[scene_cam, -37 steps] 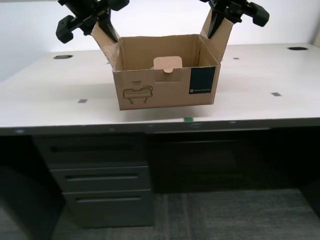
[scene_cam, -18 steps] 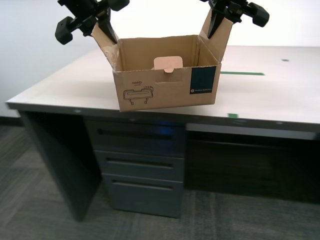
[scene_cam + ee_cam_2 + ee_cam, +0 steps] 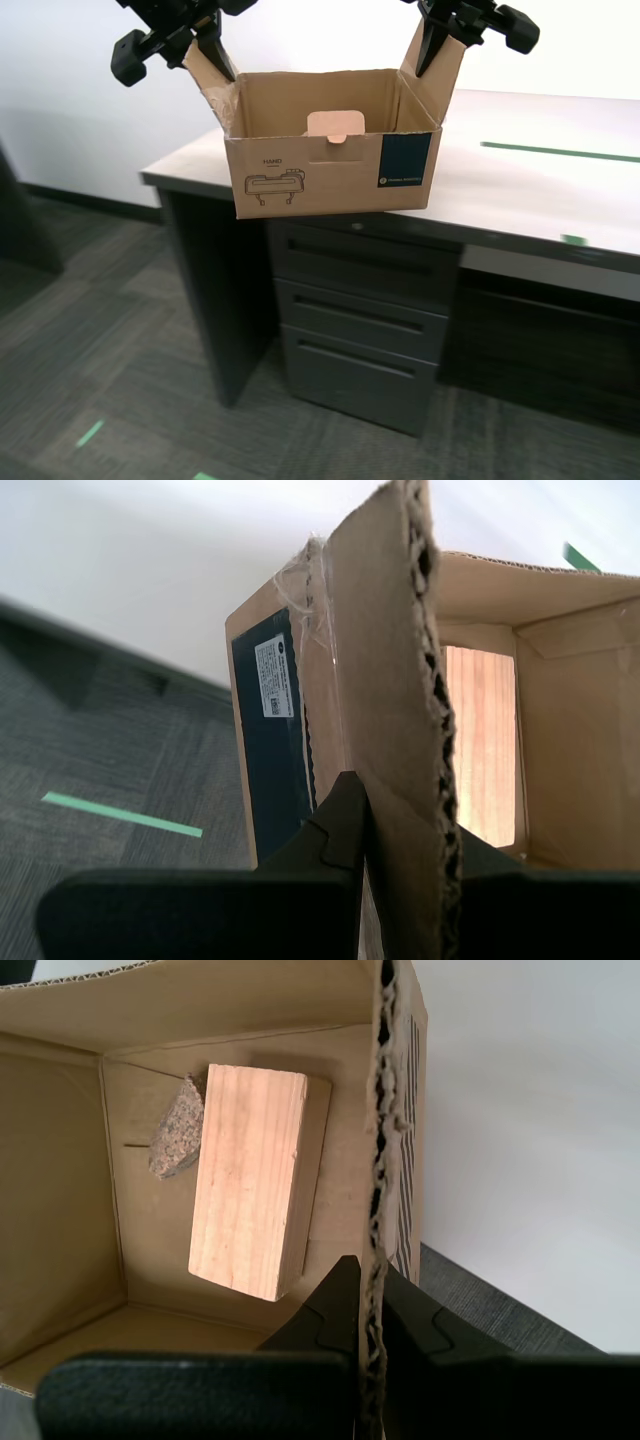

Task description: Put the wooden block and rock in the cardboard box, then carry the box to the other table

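Grey carpet (image 3: 110, 320) underfoot, pale desk (image 3: 520, 200) with dark drawers (image 3: 360, 320) behind the box (image 3: 330, 170). Hangs in front of the desk's near corner, held up by its two raised flaps and apparently clear of the desktop.

First gripper (image 3: 205, 45) at the flap on the line-drawing end of the box, jaws pinching the corrugated edge between them. Second gripper (image 3: 440, 35) at the flap on the teal-label end, likewise clamped on cardboard.

Inside the box, seen from the first wrist: block (image 3: 255, 1195) flat on the floor of the box, rock (image 3: 175, 1140) tucked touching the block's far corner, against the box wall.

Loading looks done — carrying step in hand. No sheeted table in sight, only the smooth desk with a green tape strip (image 3: 560, 152) beyond the box.

Next move, as judged: keep both pinches firm and level while the base drives, since flaps are thin and could tear or fold under the load — then find the other table, bring the box over its top, lower until the bottom rests, and only then spread the jaws.
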Robot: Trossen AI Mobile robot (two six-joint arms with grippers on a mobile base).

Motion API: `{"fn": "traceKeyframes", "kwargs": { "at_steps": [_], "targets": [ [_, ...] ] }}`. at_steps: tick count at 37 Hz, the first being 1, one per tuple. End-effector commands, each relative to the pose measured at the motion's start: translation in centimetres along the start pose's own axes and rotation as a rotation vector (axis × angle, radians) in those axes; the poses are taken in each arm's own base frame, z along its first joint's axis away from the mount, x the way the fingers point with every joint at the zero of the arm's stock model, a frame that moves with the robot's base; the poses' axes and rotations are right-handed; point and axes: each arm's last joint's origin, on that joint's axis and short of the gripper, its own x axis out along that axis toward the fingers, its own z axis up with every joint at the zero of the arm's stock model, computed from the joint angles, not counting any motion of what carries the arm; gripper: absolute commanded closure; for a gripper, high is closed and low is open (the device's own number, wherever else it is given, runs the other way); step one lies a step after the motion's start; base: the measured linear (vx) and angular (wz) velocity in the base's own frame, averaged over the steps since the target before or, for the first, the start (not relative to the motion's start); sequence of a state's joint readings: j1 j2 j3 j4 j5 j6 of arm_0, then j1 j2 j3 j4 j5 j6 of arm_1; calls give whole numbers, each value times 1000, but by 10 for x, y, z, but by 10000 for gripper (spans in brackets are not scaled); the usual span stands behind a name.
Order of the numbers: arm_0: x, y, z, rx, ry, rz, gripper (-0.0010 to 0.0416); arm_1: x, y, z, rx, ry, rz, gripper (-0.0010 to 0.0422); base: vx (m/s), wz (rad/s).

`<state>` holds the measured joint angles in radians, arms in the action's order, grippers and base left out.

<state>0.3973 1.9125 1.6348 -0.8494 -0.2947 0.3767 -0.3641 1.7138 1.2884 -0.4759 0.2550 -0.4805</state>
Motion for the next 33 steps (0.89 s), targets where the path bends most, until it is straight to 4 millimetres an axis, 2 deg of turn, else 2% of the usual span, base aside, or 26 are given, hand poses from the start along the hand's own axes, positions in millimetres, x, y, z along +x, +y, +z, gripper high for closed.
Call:
{"fn": "traceKeyframes", "kwargs": {
  "at_steps": [1,25,33],
  "targets": [
    [-1,1,-1,-3,9,14,406,-1,-2,0,0,0,-17,413,-1,398],
    [-1,2,1,12,-6,20,406,-2,-5,3,54,-16,-62,413,10,402],
    [-1,2,1,12,-7,20,406,-2,-5,3,59,-23,-56,413,11,293]
  ]
}}
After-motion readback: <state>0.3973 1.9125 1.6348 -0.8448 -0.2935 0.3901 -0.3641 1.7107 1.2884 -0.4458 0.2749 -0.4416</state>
